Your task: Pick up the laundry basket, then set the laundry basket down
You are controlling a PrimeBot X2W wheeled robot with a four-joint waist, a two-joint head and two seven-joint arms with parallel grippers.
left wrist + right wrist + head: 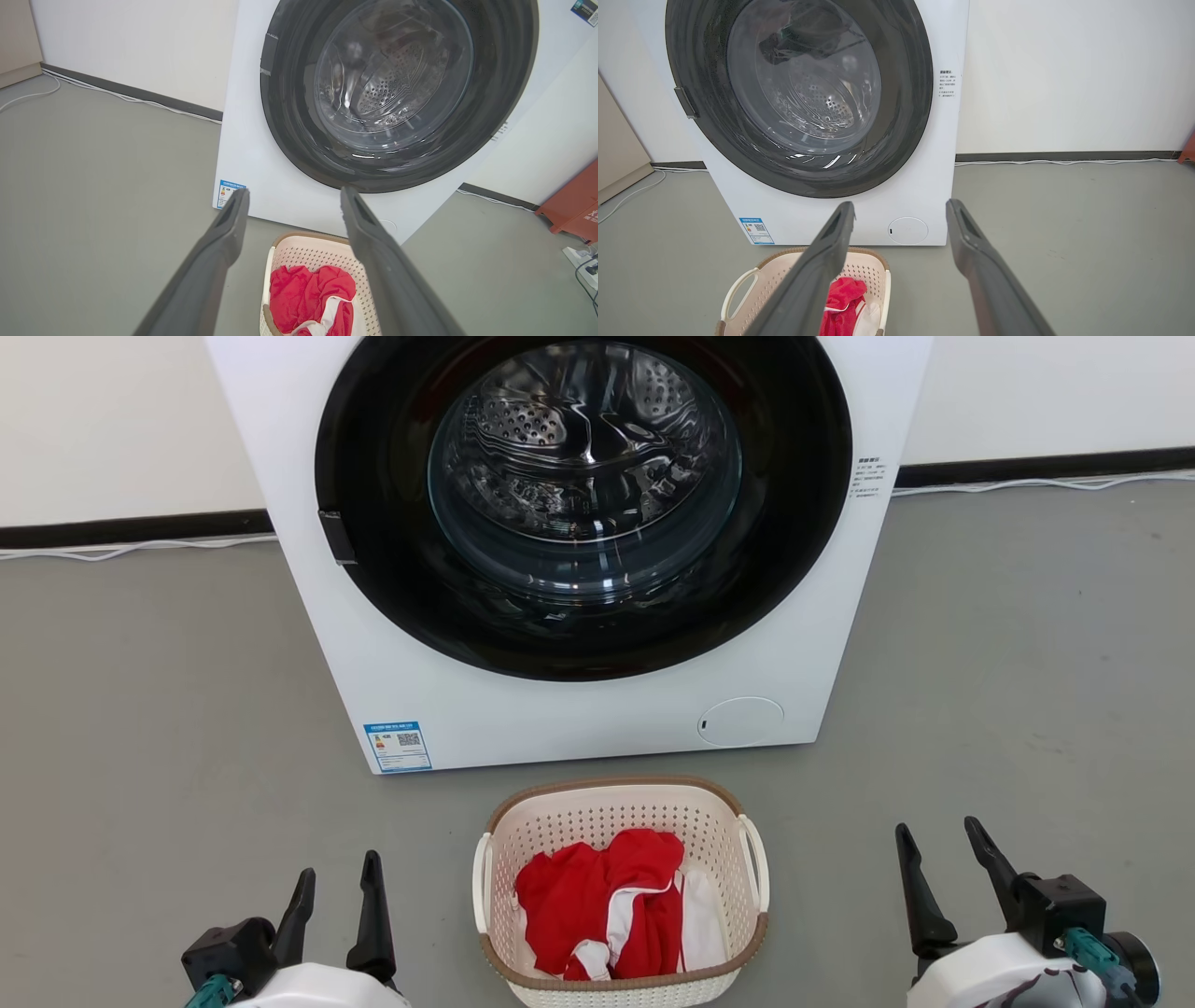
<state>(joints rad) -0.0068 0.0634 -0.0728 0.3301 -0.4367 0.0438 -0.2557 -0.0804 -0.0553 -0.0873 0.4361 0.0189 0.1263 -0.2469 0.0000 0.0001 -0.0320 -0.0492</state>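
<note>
Half losing the washing machine [523,709] past the top of the head view, and cropping its upper part in both wrist views too. Failing to read the small print on its blue label [398,747] and on the text strip beside the round door [583,495]. Looking through the door glass at a perforated steel drum, with reflections making the inside hard to judge. Cutting the near end of the laundry basket [597,821] at the bottom of both wrist views, and covering part of it behind a dark finger in each wrist view. Hiding most of the basket's bottom under a crumpled red garment [597,896] with white trim and a white cloth [705,924] beside it. Cropping both gripper bodies at the lower corners of the head view.

Finding the basket standing on the grey floor [140,709], just in front of the machine but apart from it, with the machine backing onto the floor's far edge, where a white cable [121,551] is running along the wall. Showing cream perforated walls, a rounded-rectangular outline, a brown woven-look rim and a white loop handle [481,896] on each side.

Holding the left gripper [340,864] off the basket's left side, jaws spread apart and gripping nothing. Holding the right gripper [935,825] off its right side, jaws likewise apart and empty, touching neither handle.
</note>
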